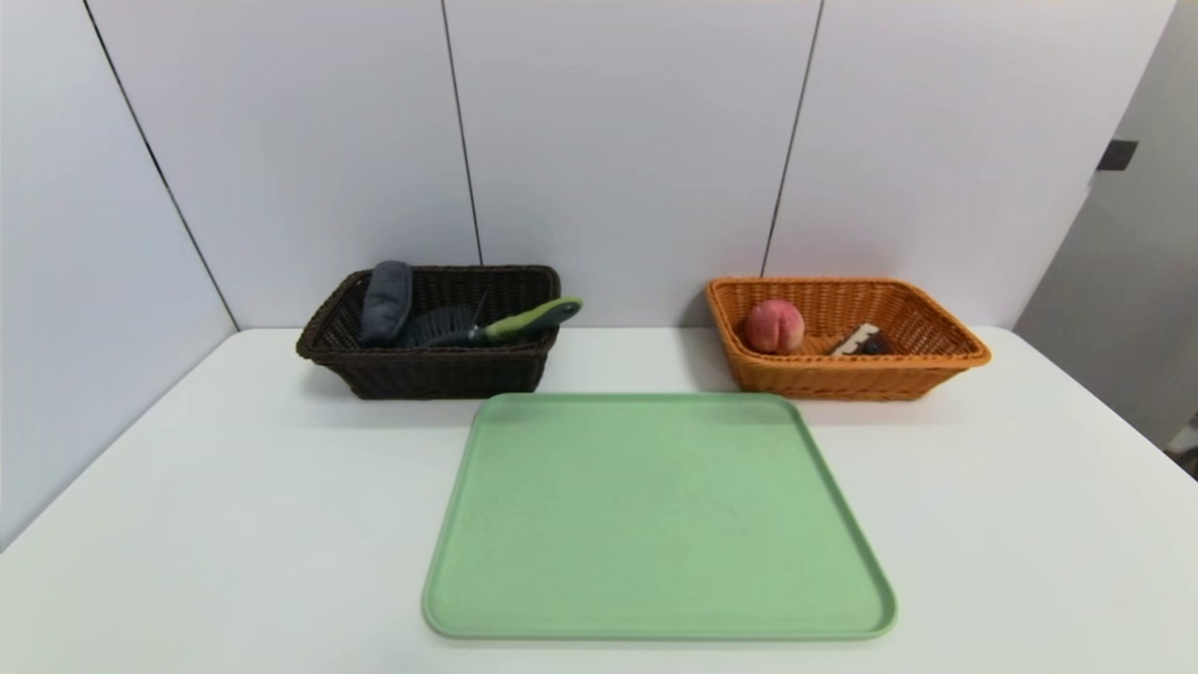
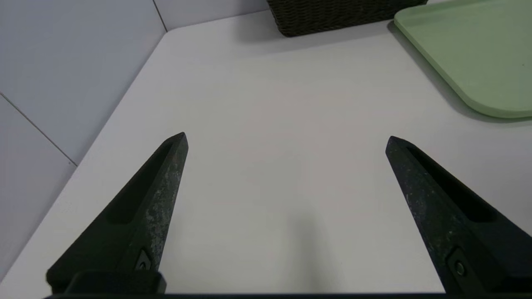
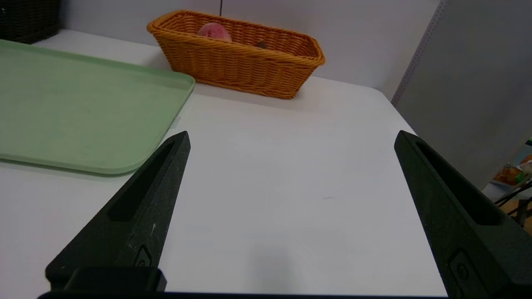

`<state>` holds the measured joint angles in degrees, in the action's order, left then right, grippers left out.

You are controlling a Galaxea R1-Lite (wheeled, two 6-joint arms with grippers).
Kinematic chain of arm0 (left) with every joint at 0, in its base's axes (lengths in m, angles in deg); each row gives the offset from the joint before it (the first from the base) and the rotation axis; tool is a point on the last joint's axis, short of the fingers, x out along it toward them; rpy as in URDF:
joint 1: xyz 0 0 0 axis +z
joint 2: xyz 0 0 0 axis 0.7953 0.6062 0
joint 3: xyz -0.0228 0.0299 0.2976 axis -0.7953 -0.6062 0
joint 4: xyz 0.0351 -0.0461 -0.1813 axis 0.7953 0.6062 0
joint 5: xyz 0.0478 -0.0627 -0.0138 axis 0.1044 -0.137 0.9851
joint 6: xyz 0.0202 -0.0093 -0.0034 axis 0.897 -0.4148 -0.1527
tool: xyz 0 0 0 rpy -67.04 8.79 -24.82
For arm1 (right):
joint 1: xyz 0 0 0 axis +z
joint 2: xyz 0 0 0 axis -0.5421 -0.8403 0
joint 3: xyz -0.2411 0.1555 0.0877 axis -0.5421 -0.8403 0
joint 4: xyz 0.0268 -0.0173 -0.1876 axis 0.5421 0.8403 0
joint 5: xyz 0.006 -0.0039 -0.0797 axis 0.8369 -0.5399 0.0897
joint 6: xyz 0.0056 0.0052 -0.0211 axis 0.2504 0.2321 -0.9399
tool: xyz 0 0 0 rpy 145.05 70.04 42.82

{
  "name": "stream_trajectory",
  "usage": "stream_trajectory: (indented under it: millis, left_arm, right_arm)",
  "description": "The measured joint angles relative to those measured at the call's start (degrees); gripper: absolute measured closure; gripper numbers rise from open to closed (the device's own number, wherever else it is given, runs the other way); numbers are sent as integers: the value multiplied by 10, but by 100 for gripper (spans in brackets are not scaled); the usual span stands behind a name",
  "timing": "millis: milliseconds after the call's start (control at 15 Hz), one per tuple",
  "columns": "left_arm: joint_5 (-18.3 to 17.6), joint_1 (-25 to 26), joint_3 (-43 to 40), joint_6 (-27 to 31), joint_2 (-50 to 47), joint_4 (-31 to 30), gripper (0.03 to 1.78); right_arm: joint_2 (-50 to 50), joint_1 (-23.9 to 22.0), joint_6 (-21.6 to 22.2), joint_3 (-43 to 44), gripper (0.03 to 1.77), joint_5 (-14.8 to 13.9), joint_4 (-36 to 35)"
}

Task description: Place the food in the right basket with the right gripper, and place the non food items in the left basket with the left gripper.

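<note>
In the head view a green tray [image 1: 658, 517] lies bare in the lower middle of the frame on a white table [image 1: 187, 524]. Behind it, toward the upper left of the frame, sits the dark brown basket [image 1: 440, 370], and toward the upper right the orange basket [image 1: 842, 374]; both stand just beyond the tray's far edge, against the pale wall panels.

The dark brown basket holds the non-food things: a grey cloth-like pad [image 1: 387, 301] leaning up against its left end, and a brush [image 1: 487, 328] with dark bristles whose green handle sticks out over the basket's right rim. The orange basket holds the food: a pink peach [image 1: 774, 326] at its left end and a dark, chocolate-coloured piece with a pale edge [image 1: 861, 341] near its middle.

Neither arm appears in the head view. In the left wrist view the left gripper [image 2: 286, 139] hangs low over bare table, its two black fingers spread wide apart with nothing between them; a corner of the tray sits in the upper right of that frame and the dark basket's base at the top. In the right wrist view the right gripper [image 3: 293, 137] is likewise spread wide and empty above the table, with the tray at the left and the orange basket in the upper middle, the peach showing over its rim
</note>
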<state>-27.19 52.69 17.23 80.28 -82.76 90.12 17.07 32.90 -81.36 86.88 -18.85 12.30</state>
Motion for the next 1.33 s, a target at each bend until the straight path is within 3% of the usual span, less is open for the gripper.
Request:
stream_trajectory:
  millis: [533, 1333]
  left_arm:
    - [-8, 0, -28, -79, 0, -3, 12]
    - [-6, 0, -29, -81, 0, -3, 12]
  right_arm:
    - [0, 0, 57, 0, 11, 6, 76]
    - [0, 1, 63, -1, 11, 2, 70]
